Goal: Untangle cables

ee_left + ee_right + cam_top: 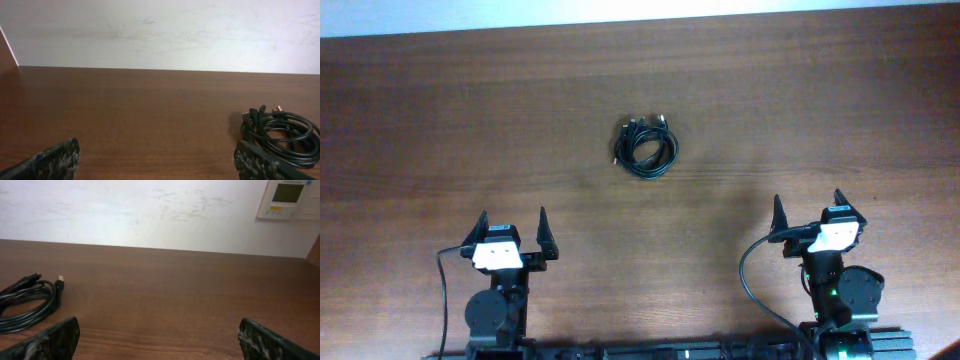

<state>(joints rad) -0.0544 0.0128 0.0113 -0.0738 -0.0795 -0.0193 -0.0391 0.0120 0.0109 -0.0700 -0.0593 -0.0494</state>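
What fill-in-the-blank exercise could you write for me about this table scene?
1. The coiled thin cables on the brown wooden table are ____ in colour.
2. The left gripper and the right gripper are both ____, holding nothing.
3. In the left wrist view, the cables lie on the ____ side.
Missing words: black; open; right.

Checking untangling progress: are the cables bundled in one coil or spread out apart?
Bundled. The cables lie in one compact coil, loops overlapping, plug ends clustered at its upper left.

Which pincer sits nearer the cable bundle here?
Left, narrowly. The cables lie ahead-right of the left pincer and ahead-left, slightly farther, of the right pincer.
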